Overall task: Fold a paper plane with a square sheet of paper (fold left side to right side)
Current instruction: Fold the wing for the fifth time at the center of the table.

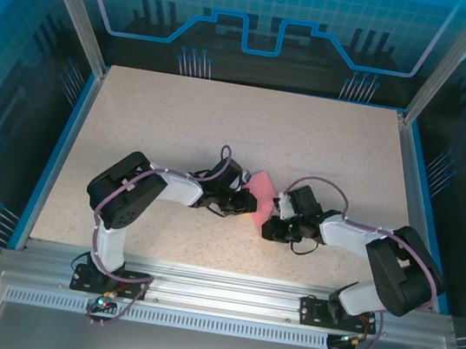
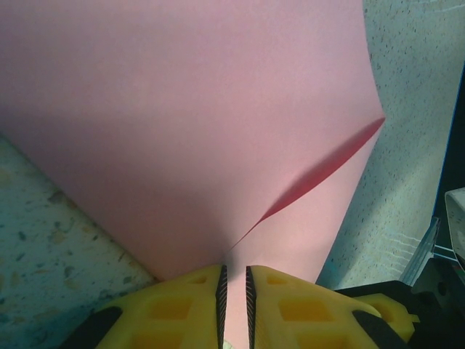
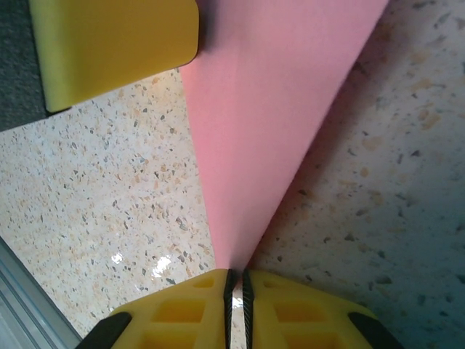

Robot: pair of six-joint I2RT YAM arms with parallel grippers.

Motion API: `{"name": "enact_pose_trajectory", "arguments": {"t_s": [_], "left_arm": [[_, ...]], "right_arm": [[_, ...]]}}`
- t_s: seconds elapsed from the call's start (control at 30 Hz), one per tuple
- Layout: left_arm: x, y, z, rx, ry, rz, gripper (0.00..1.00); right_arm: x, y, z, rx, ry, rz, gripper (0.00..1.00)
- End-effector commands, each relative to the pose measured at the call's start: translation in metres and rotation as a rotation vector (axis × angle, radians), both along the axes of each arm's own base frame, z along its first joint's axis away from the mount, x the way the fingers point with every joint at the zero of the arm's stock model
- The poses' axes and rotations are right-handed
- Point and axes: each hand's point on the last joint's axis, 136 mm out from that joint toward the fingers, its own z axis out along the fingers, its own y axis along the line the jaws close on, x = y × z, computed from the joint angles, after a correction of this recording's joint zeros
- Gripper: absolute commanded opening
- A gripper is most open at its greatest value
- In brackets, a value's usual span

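The pink sheet of paper [image 1: 260,194] lies between my two grippers at the table's middle, partly lifted. In the left wrist view the sheet [image 2: 189,123] spreads wide, with a darker red layer edge [image 2: 327,161] running down toward the jaws. My left gripper [image 2: 234,267] [image 1: 244,203] is shut on the sheet's near edge, and pink shows in the narrow slit. My right gripper [image 3: 237,272] [image 1: 270,220] is shut on a tapering corner of the sheet [image 3: 269,123]. A yellow finger of the left gripper [image 3: 116,51] shows beyond the sheet. No finished paper plane is in view.
The speckled tabletop [image 1: 179,123] spreads out behind and to both sides of the arms. Blue rails edge it, and an aluminium frame [image 1: 224,292] runs along the near side. Cables loop over both wrists.
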Motion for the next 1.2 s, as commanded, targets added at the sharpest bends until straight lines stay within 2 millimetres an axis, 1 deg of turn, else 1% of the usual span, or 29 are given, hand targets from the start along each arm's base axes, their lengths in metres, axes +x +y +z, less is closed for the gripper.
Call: {"name": "enact_pose_trajectory", "arguments": {"t_s": [0.0, 0.1, 0.17, 0.23, 0.33, 0.37, 0.43, 0.5, 0.6, 0.67, 0.77, 0.83, 0.9, 0.97, 1.17], "left_arm": [[0.004, 0.011, -0.017, 0.066, 0.007, 0.017, 0.20], [0.006, 0.013, -0.017, 0.069, 0.006, 0.021, 0.20], [0.007, 0.014, -0.016, 0.068, 0.003, 0.024, 0.20], [0.008, 0.013, -0.015, 0.067, 0.003, 0.023, 0.19], [0.009, 0.014, -0.014, 0.071, -0.001, 0.019, 0.19], [0.009, 0.015, -0.014, 0.077, -0.002, 0.019, 0.19], [0.007, 0.015, -0.016, 0.082, 0.000, 0.014, 0.19], [0.007, 0.016, -0.017, 0.085, 0.003, 0.013, 0.19], [0.007, 0.016, -0.017, 0.085, 0.003, 0.012, 0.19], [0.007, 0.016, -0.016, 0.085, 0.001, 0.012, 0.19], [0.007, 0.016, -0.016, 0.082, 0.001, 0.012, 0.18], [0.006, 0.016, -0.016, 0.081, 0.002, 0.011, 0.18], [0.006, 0.016, -0.016, 0.079, 0.002, 0.012, 0.18], [0.006, 0.016, -0.015, 0.078, 0.000, 0.013, 0.18], [0.006, 0.015, -0.014, 0.072, -0.002, 0.006, 0.18]], "right_arm": [[-0.007, 0.005, 0.002, -0.001, 0.003, 0.028, 0.15], [-0.008, 0.007, 0.002, -0.002, 0.003, 0.035, 0.12], [-0.009, 0.010, 0.001, -0.004, 0.004, 0.046, 0.05], [-0.011, 0.013, 0.000, -0.005, 0.013, 0.058, 0.02], [-0.013, 0.012, -0.002, -0.014, 0.021, 0.066, 0.02], [-0.012, 0.010, -0.001, -0.019, 0.014, 0.059, 0.08], [-0.008, 0.005, 0.005, -0.013, -0.003, 0.038, 0.23], [-0.002, 0.002, 0.018, 0.020, -0.030, 0.027, 0.31], [0.015, -0.011, 0.035, 0.053, -0.079, -0.031, 0.42], [0.035, -0.023, 0.045, 0.099, -0.114, -0.096, 0.46], [0.065, -0.036, 0.054, 0.137, -0.146, -0.153, 0.47], [0.084, -0.037, 0.059, 0.148, -0.161, -0.155, 0.48], [0.098, -0.037, 0.059, 0.160, -0.149, -0.151, 0.48], [0.108, -0.034, 0.056, 0.185, -0.119, -0.150, 0.47], [0.121, -0.024, 0.041, 0.222, -0.050, -0.152, 0.46]]}}
